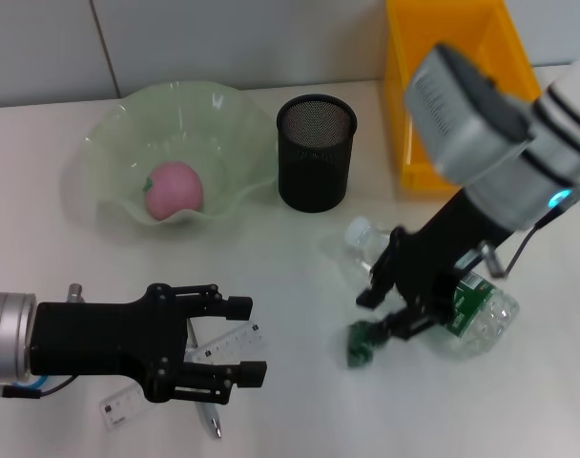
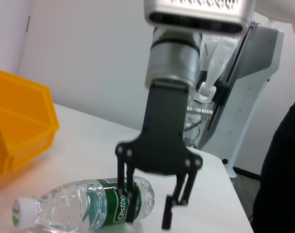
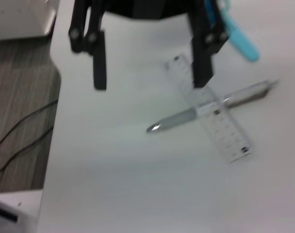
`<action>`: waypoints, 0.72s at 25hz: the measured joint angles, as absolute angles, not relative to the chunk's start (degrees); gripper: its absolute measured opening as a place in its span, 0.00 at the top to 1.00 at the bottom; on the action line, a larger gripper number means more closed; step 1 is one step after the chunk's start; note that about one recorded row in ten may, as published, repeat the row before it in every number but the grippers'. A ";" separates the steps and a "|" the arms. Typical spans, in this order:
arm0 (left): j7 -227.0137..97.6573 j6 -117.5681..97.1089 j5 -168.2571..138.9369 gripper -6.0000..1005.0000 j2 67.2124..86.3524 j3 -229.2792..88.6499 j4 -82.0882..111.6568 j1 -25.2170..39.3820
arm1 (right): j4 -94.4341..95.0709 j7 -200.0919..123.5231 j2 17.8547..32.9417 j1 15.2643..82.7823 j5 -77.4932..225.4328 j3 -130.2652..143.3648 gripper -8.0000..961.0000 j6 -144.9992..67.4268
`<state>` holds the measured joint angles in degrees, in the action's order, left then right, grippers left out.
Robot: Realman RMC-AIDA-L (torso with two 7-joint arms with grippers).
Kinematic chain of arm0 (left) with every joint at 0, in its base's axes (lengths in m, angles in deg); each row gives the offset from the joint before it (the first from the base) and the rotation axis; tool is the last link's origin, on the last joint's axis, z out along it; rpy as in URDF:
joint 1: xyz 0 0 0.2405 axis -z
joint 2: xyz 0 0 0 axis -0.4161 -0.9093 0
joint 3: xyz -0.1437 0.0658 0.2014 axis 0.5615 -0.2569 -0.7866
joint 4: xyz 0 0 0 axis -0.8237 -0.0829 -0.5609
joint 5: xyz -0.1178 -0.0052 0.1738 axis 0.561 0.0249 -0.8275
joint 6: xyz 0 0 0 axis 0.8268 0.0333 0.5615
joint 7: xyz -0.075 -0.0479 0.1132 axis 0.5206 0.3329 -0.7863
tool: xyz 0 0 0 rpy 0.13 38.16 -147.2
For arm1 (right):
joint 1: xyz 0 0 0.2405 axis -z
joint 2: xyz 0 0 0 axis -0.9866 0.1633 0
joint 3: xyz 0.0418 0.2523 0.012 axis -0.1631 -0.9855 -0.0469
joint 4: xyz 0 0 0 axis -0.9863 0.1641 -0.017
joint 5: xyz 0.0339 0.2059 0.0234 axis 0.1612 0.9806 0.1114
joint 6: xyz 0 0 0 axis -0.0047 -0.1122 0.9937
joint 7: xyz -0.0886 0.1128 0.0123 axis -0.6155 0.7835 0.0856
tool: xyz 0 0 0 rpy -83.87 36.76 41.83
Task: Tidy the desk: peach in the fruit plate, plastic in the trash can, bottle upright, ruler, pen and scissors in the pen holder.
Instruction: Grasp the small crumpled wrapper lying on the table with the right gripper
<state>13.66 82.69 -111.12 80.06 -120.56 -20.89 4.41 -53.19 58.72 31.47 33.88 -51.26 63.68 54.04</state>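
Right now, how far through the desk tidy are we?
Done: the peach sits in the fruit plate. In hand: the right claw is partly open by the lying bottle. The left claw hangs open above the ruler and pen. The pen holder looks empty.

White desk surface: smooth and matte, filling most of the head view. A grey-white wall with a dark vertical seam rises behind its far edge. In the right wrist view, grey wood-grain flooring lies beyond the desk's edge, with thin dark cables trailing across it. A white machine stand is beyond the desk in the left wrist view.
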 joint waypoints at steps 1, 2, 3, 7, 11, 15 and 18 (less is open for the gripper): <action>13.66 82.69 -111.13 0.19 80.03 -120.56 -20.89 4.46 | -54.40 58.77 31.39 34.12 -51.26 62.30 0.57 54.77; 13.66 82.69 -111.13 0.19 80.03 -120.56 -20.89 4.47 | -55.94 58.86 31.26 34.36 -51.26 60.46 0.57 55.47; 13.66 82.69 -111.13 0.19 80.03 -120.56 -20.89 4.49 | -57.18 58.93 31.14 34.49 -51.26 58.99 0.56 55.95; 13.66 82.69 -111.13 0.19 80.01 -120.56 -20.89 4.61 | -59.70 59.07 30.74 34.72 -51.25 55.14 0.55 57.55; 13.66 82.67 -111.14 0.19 80.00 -120.56 -21.17 4.68 | -59.36 59.09 30.50 34.67 -51.28 54.70 0.54 58.02; 13.66 82.54 -111.14 0.19 80.05 -120.57 -21.31 4.83 | -56.74 59.09 30.96 33.68 -51.52 56.31 0.53 57.73; 13.66 82.52 -111.12 0.19 80.06 -120.56 -21.33 4.85 | -55.47 59.09 31.01 33.14 -51.51 56.45 0.52 57.57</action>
